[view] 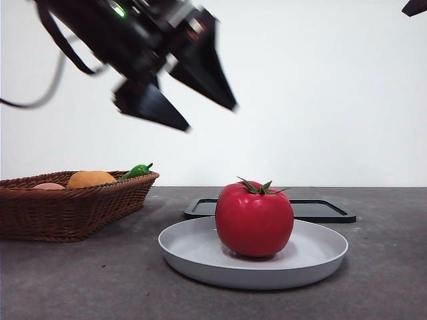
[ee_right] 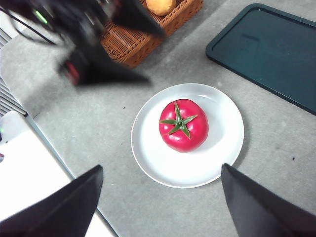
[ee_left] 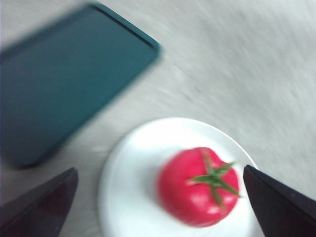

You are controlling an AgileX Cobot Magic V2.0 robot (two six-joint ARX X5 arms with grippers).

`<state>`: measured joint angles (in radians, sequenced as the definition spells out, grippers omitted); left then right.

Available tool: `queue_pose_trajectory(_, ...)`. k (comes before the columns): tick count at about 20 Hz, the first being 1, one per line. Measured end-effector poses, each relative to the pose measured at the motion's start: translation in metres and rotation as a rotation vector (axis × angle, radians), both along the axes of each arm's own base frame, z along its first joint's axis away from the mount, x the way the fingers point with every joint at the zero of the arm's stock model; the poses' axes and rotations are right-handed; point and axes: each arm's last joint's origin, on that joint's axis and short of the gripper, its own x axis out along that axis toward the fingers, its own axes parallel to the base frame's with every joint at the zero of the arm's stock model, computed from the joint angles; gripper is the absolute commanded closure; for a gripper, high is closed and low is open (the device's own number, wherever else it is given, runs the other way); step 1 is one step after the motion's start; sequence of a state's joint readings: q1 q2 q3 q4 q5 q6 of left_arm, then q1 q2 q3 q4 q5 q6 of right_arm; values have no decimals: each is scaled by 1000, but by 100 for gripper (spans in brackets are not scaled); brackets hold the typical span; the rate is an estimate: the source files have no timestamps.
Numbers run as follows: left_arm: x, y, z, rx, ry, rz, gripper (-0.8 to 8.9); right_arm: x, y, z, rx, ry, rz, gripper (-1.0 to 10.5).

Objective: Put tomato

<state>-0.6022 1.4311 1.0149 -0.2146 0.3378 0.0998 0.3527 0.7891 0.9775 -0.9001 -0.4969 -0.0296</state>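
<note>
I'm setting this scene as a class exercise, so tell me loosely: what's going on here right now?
The tomato sits upright on the white plate, with nothing gripping it. The left gripper hangs in the air above and to the side of the plate, jaws open and empty. The right gripper waits higher up, also open. A dark tray lies behind the plate, and a wicker basket holding an orange fruit and a green pepper stands off to the side.

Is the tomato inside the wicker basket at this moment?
No, the tomato sits on the white plate, apart from the wicker basket.
</note>
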Motion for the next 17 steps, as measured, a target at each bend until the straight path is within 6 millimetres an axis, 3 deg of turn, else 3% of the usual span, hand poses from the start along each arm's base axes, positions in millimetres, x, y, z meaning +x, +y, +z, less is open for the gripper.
queue_pose_trajectory(4,-6,48,33,-35,-29,141,250,1,0,1,-9,-15,-16,567)
queue_pose_trajectory(9,-30,99,60,-40,-44,289,250,3,0,1,-10,-29,-24,567)
queue_pose_trajectory(13,-54,121,68,-23,-4,320,250,12,3,-3,-24,7,-23,567)
queue_pose_trajectory(17,-80,125,67,-44,124,217,251,25,9,-11,-42,57,-21,567)
